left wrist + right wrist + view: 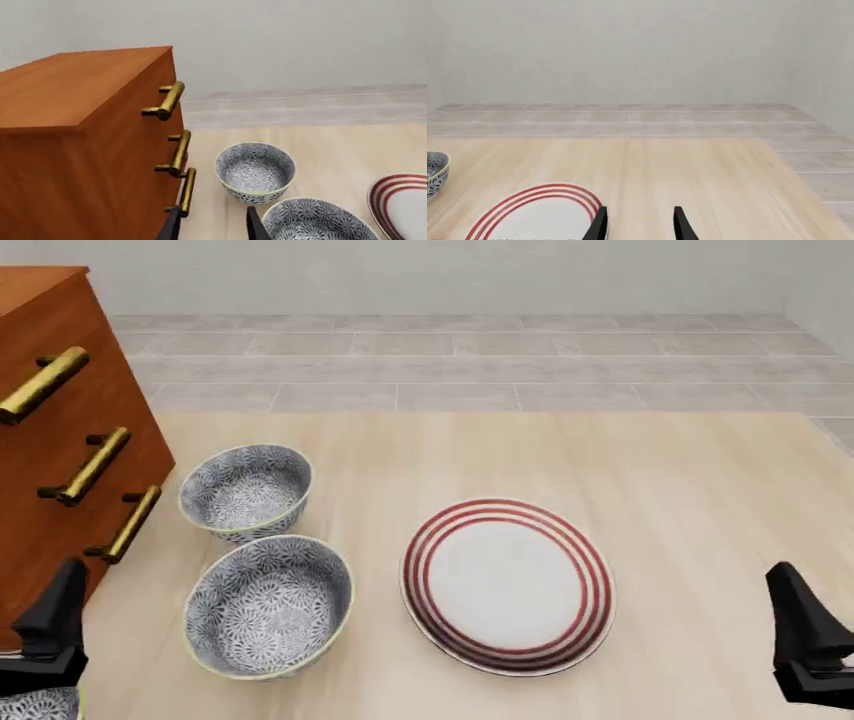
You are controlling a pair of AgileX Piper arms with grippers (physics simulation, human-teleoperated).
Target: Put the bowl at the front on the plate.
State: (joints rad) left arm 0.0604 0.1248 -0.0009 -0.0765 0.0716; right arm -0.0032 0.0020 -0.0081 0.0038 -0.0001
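table [694,490]: pale wood, matt, smooth
cabinet [54,470]: red-brown wood, satin, at 9
handles [94,465]: brass-look metal, shiny
bowls [267,605]: glazed ceramic w/ blue pattern
plate [507,585]: glazed ceramic, smooth
grippers [639,225]: black, matt

Front view high, looking forward-down; wrist views low, facing far wall — all share plate [507,585].

A wooden cabinet [60,430] walls in the bowls' [267,605] left side.

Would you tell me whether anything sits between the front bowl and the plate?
Yes: the middle bowl lies roughly between the front bowl, barely in view, and the plate.
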